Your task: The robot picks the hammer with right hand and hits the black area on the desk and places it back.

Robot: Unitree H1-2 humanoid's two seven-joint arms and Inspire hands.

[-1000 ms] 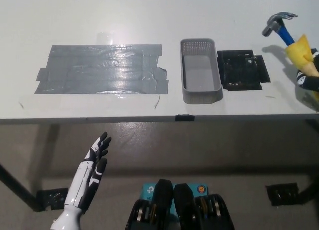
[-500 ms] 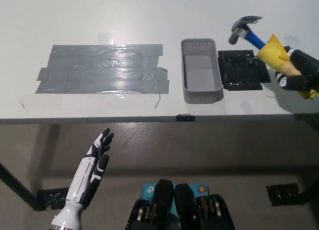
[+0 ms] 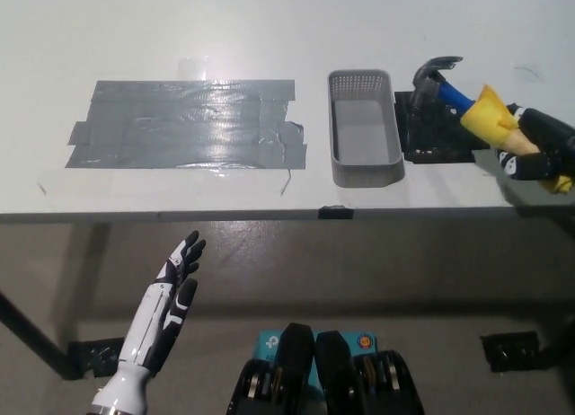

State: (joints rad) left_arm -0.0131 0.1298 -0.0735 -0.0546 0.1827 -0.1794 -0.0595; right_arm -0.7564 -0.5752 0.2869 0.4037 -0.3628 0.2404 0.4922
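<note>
Hammer (image 3: pixel 460 101) clasped in right hand (image 3: pixel 537 149) over black area (image 3: pixel 437 137); basket (image 3: pixel 363 168) empty.

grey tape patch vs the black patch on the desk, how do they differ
The grey tape patch is much wider than the black patch and lies left of the grey basket; the black patch lies right of it. The tape patch is shiny and bare, while the hammer, held by the right robot hand, has its head over the black patch. Both lie flat on the white desk.
</note>
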